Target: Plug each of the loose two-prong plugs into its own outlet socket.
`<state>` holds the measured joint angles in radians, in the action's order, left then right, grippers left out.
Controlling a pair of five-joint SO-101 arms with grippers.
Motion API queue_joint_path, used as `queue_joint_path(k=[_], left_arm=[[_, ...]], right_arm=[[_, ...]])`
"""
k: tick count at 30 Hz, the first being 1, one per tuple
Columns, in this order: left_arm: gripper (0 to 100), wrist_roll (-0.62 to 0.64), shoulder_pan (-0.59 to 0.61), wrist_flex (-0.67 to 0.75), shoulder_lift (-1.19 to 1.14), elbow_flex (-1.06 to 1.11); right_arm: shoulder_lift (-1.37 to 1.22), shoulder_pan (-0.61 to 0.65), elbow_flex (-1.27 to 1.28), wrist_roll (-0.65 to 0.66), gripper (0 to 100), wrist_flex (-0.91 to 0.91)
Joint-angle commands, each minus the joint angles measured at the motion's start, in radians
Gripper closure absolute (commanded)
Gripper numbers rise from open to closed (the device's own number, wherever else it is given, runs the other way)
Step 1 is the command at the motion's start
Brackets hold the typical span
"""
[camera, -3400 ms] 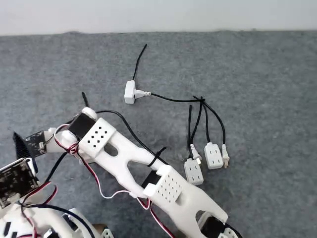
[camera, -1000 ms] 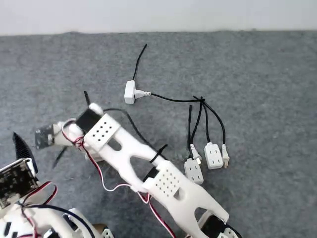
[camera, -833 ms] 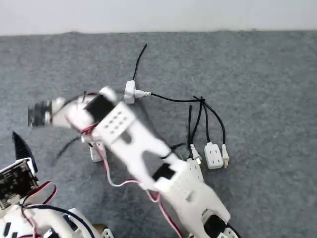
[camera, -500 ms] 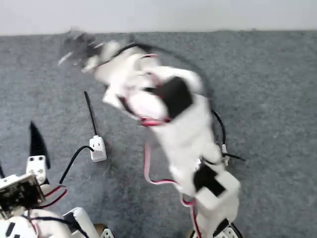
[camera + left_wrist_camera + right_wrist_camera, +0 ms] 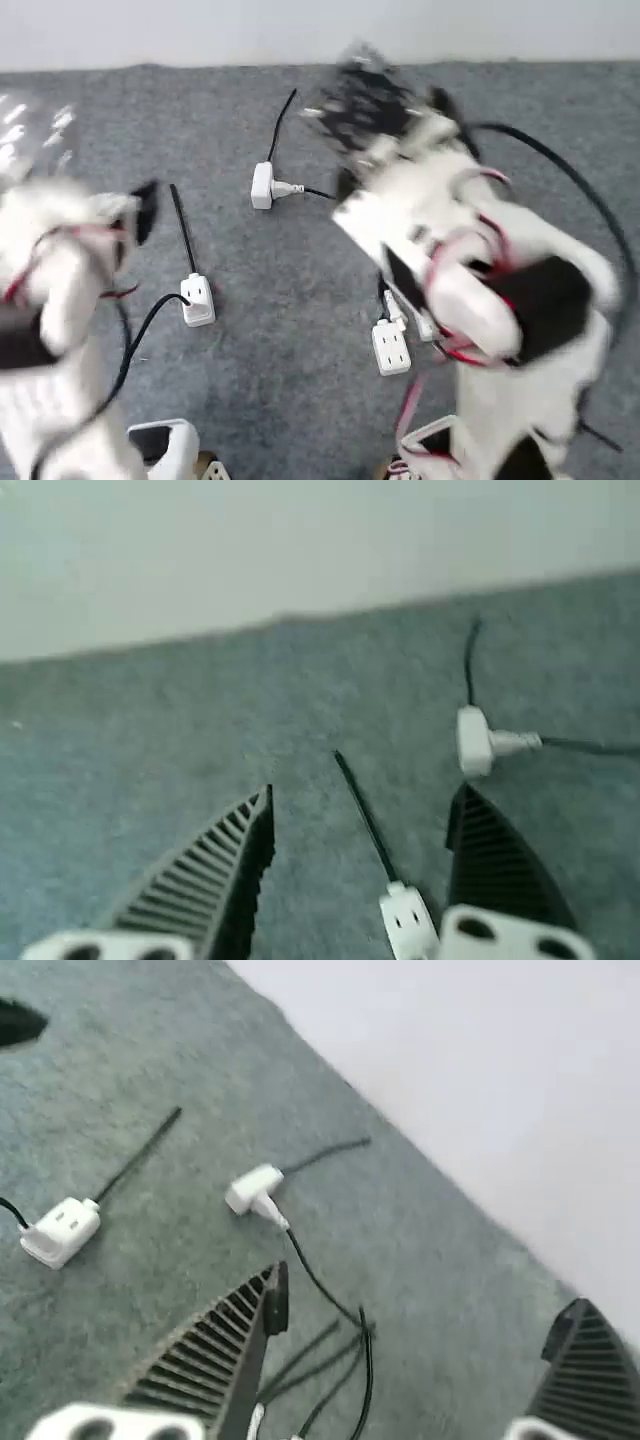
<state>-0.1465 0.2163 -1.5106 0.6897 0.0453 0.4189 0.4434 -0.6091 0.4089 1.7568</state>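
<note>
The left gripper (image 5: pixel 360 865) is spread wide with nothing in it. In its wrist view the lone socket (image 5: pixel 197 300) sits low between the two dark fingers, closer to one of them. The socket lies flat on the grey mat (image 5: pixel 300 420) with its slotted face up, and its cord stub (image 5: pixel 181 228) runs straight away from the gripper towards the wall, so its long axis follows the gripper's line of sight rather than crossing it. The right gripper (image 5: pixel 410 1370) is also fully open and empty, held high over the tangle of black leads. In the high view a third socket (image 5: pixel 390 347) lies just beside that arm, and what looks to be a loose plug (image 5: pixel 394 310) touches its far end, though the arm covers too much to be sure. The second socket (image 5: pixel 262 185), between the two arms, seems to carry a plug (image 5: pixel 287 188) already (that pair needs no work). By my reading the left arm is nearer the lone socket and the right arm nearer the plugs, but the lone socket already has a plug in it, so none has to be carried across to it.
</note>
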Motion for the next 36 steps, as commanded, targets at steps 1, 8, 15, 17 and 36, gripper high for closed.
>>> queue_joint_path(k=[1, 8, 15, 17, 36], left_arm=[[72, -0.040, -0.181, -0.176, -0.152, -0.133], [72, -0.117, -0.311, -0.153, -0.135, 0.093], [72, -0.219, -0.311, 0.126, -0.084, 0.552], [72, -0.242, -0.311, 0.212, -0.061, 0.676], [72, -0.348, -0.235, 0.704, 0.095, 1.185]], right_arm=[[0.205, -0.082, 0.235, -0.020, 61.5, 0.042], [0.556, -0.228, 0.683, 0.029, 61.5, 0.036], [0.857, -0.249, 1.096, 0.035, 61.5, -0.088], [0.914, -0.251, 1.160, 0.038, 61.5, -0.120], [0.963, -0.251, 1.174, 0.054, 61.5, -0.081]])
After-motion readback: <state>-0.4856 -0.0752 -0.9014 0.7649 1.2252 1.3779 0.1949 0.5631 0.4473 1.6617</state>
